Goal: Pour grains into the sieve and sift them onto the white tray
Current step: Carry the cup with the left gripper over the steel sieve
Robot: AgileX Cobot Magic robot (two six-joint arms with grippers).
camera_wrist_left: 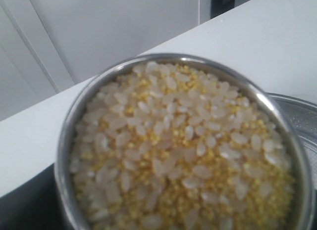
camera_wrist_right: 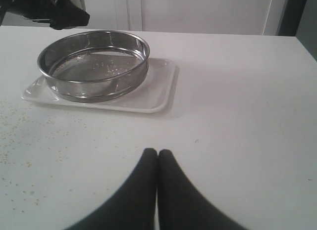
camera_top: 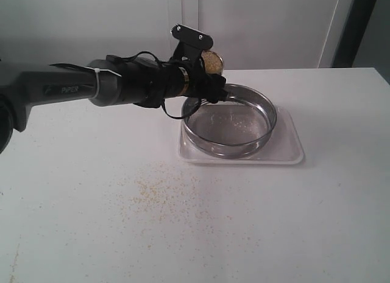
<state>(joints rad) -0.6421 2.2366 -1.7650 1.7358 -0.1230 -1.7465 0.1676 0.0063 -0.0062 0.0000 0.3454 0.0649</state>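
White bench [camera_top: 341, 222]: sieve [camera_top: 228, 150] sits in white tray [camera_top: 286, 152], a few specks on its mesh. Left claw [camera_top: 204, 67] clamps steel cup [camera_wrist_left: 62, 156], tilted and heaped with grains [camera_wrist_left: 178, 151], above the sieve's rim. Stray grains lie on bench beside tray. Right claw [camera_wrist_right: 157, 158] pinched closed, empty, well apart from tray.
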